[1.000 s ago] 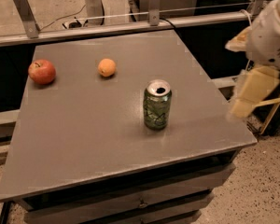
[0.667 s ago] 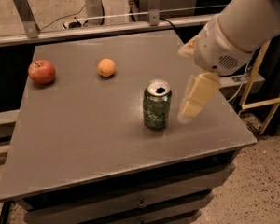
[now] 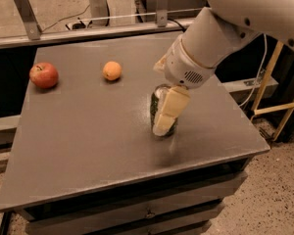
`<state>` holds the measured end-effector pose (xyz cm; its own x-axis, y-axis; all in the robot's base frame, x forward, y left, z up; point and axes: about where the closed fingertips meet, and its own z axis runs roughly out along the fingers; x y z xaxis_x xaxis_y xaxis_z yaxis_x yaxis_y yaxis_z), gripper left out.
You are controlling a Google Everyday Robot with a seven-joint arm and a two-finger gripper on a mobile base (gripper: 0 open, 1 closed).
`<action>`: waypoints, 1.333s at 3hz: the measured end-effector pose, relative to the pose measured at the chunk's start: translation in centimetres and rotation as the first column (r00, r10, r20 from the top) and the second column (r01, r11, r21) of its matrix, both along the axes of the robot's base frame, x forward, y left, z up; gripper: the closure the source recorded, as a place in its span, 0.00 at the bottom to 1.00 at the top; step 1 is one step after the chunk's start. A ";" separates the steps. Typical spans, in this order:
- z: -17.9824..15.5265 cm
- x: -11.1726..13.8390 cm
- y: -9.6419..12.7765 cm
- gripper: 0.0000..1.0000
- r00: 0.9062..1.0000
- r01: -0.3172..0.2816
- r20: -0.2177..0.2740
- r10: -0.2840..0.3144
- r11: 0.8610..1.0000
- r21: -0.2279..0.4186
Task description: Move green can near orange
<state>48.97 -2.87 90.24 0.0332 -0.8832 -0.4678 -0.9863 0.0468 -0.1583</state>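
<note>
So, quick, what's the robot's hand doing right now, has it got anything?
Gripper: low at the green can, covering much of its front; whether it is open, shut or holding the can cannot be told.

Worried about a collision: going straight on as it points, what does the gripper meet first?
The gripper, pointing down over the table, would probably meet the green can right at it first, else the table; depth is unclear.

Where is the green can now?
The green can stands right of centre on the table, nearer the camera than the orange; the gripper covers its front.
</note>
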 end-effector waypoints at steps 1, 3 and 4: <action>0.0 -0.1 0.1 0.21 1.000 -0.003 0.001 0.003 1.000 -0.001; 0.1 -0.3 0.3 0.67 1.000 -0.006 0.003 0.006 1.000 -0.003; 0.8 -0.3 0.7 0.92 1.000 -0.019 0.019 0.019 1.000 0.012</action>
<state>48.66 -2.15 91.05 0.0588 -0.8764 -0.4780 -0.9839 0.0301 -0.1761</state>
